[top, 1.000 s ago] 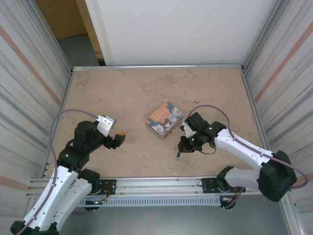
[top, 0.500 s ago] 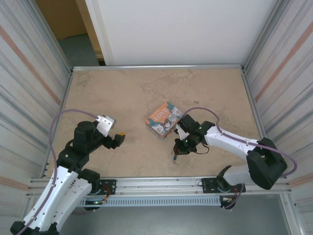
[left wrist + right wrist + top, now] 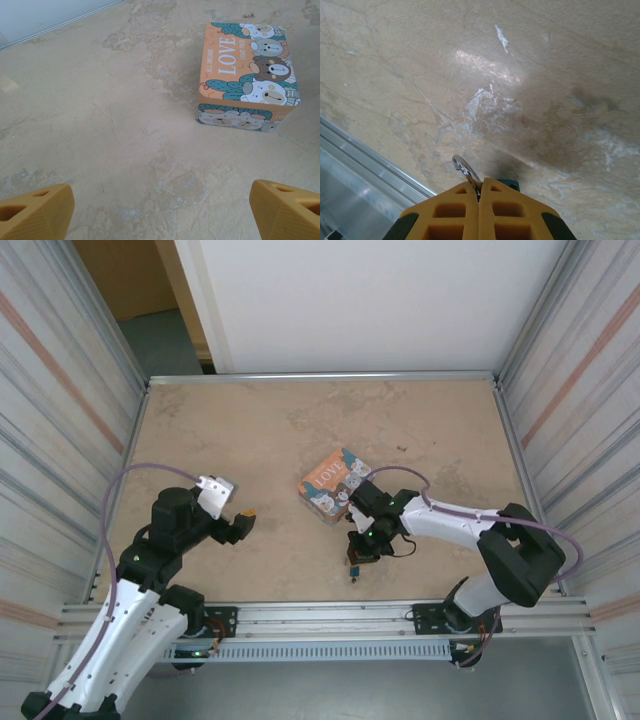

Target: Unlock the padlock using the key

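My right gripper [image 3: 357,548] hangs just in front of the tin box, its orange fingers [image 3: 455,212] pressed together. They pinch a silver key ring [image 3: 462,166], which sticks out past the tips, and a teal piece [image 3: 512,184] with a hole that looks like the key's head. In the top view a small dark thing [image 3: 353,567] dangles under the fingertips, close to the table. I cannot make out the padlock as a separate thing. My left gripper [image 3: 243,523] [image 3: 160,215] is open over bare table at the front left and holds nothing.
A printed tin box [image 3: 335,485] [image 3: 247,90] marked LOVE, with cartoon bears, lies mid-table between the arms. Metal rails [image 3: 320,612] [image 3: 365,160] edge the table's near side, and corrugated walls close in left and right.
My right gripper has moved left along the front of the box, carrying the dangling piece with it. The left arm has stayed still.
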